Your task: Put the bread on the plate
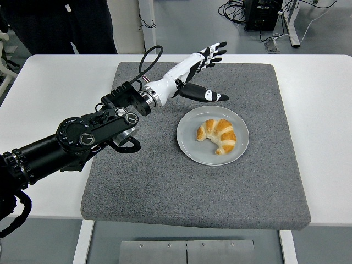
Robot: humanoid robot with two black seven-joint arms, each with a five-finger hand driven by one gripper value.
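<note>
1. Overhead, head view: the croissant point(218, 135) lies on the grey plate point(190, 144), which sits on a grey mat point(165, 187) covering the white table point(49, 93).
2. Left hand point(199, 71) hovers beyond the plate, fingers spread, thumb apart, holding nothing; nothing blocks the bread.
3. A black cable point(147, 60) loops behind the wrist.
4. A person in dark clothing point(60, 25) is cut off at the top edge.
5. No legible writing anywhere.

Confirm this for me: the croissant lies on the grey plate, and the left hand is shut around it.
Not quite. The croissant does lie on the grey plate, but the head view shows the left hand open, fingers spread, raised beyond the plate's far rim and holding nothing.
</note>
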